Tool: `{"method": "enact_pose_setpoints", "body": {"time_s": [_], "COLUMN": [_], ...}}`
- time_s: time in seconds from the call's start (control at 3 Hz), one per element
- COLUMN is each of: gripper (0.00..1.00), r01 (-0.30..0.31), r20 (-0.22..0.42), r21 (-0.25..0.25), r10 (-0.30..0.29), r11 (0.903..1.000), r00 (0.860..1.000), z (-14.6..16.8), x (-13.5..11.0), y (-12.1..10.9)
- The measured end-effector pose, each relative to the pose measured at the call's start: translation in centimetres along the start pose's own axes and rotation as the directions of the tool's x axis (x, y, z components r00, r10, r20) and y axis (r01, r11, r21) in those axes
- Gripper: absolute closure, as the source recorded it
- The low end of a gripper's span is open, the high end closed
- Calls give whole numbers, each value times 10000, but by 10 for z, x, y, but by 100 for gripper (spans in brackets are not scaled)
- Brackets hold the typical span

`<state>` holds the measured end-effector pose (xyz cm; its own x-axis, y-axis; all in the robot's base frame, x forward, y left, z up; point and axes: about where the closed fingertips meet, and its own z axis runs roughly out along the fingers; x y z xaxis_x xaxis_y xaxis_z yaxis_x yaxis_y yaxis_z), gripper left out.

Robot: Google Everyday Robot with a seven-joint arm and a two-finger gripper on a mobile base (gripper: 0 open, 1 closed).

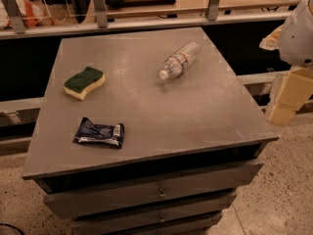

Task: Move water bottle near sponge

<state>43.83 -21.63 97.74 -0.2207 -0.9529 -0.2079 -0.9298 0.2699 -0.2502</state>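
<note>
The water bottle (180,60), clear and ribbed with a white cap and a thin white-and-red label band, lies on its side at the back right of the grey cabinet top (146,102), cap toward the front left. The sponge (84,82), dark green over pale yellow foam, lies flat at the left side, well apart from the bottle. My gripper (289,96) is at the right edge of the view, beyond the cabinet's right side and higher than its top, touching nothing on it. The white arm shell (299,31) sits above it.
A flat dark blue snack packet (100,133) lies at the front left of the cabinet top, in front of the sponge. Drawers (159,192) run below the front edge. A railing with posts (100,6) runs behind the cabinet.
</note>
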Motion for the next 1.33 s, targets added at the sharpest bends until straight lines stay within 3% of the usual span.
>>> {"method": "enact_pose_setpoints", "body": {"time_s": [0.33, 0.67, 1.0, 1.33], "gripper": [0, 0, 0, 0], "r01": [1, 421, 1250, 2308], "r20": [1, 279, 745, 1124], "r21": [1, -267, -807, -953], "r10": [-1, -414, -1191, -2199], "r11": [10000, 9988, 9889, 9683], "r00": [10000, 9988, 9901, 9690], "z": [0, 4, 11, 17], "x": [0, -10, -21, -35], "y": [0, -17, -42, -64]}}
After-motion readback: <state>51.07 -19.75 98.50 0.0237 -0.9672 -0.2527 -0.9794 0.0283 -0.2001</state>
